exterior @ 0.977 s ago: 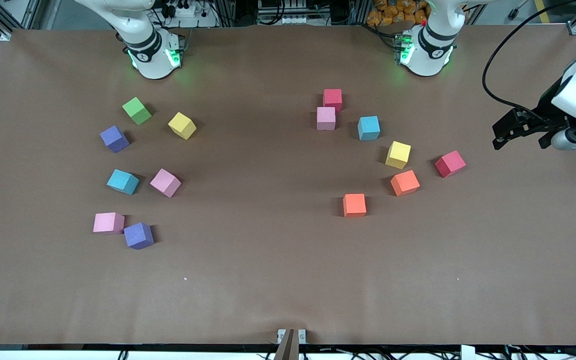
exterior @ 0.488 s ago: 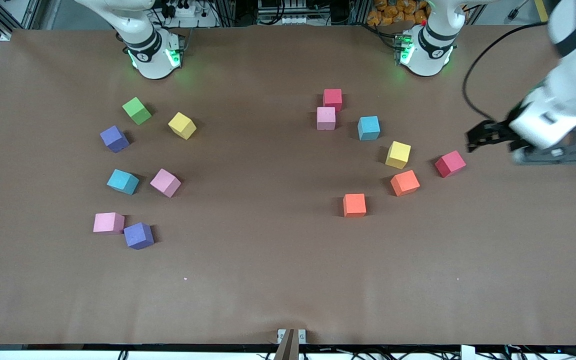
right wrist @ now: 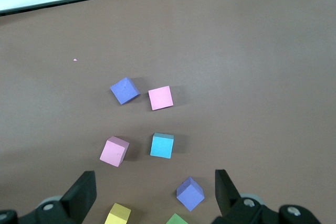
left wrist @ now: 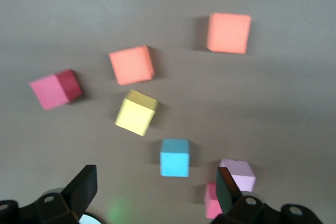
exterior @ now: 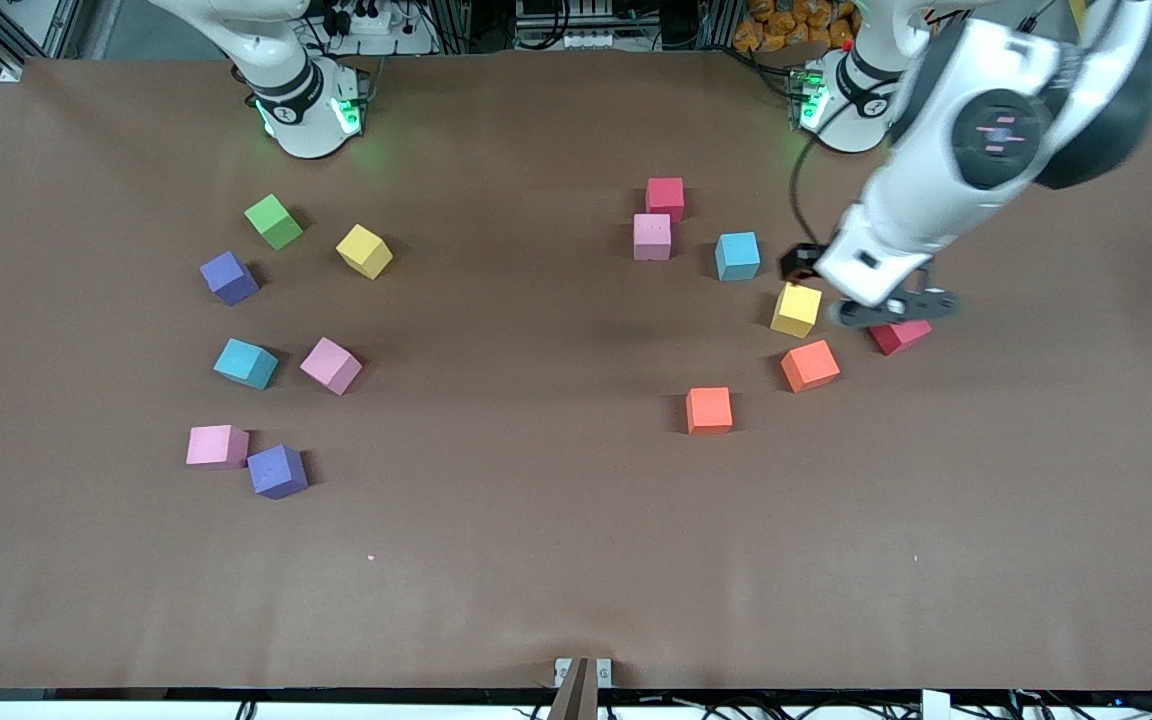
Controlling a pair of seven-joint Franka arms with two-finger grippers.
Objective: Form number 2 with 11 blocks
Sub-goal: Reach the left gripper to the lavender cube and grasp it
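Brown counter [exterior: 556, 520] carries the blocks [exterior: 709, 410] in two loose clusters, a yellow cube [exterior: 796, 309] among those under the left hand [exterior: 861, 300], fingers apart above a red block [exterior: 901, 335]; right hand [right wrist: 155, 198] waits, spread.

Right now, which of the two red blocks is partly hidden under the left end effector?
The red block beside the orange block, at the left arm's end. The left end effector hangs over it; the other red block touches a pink block.
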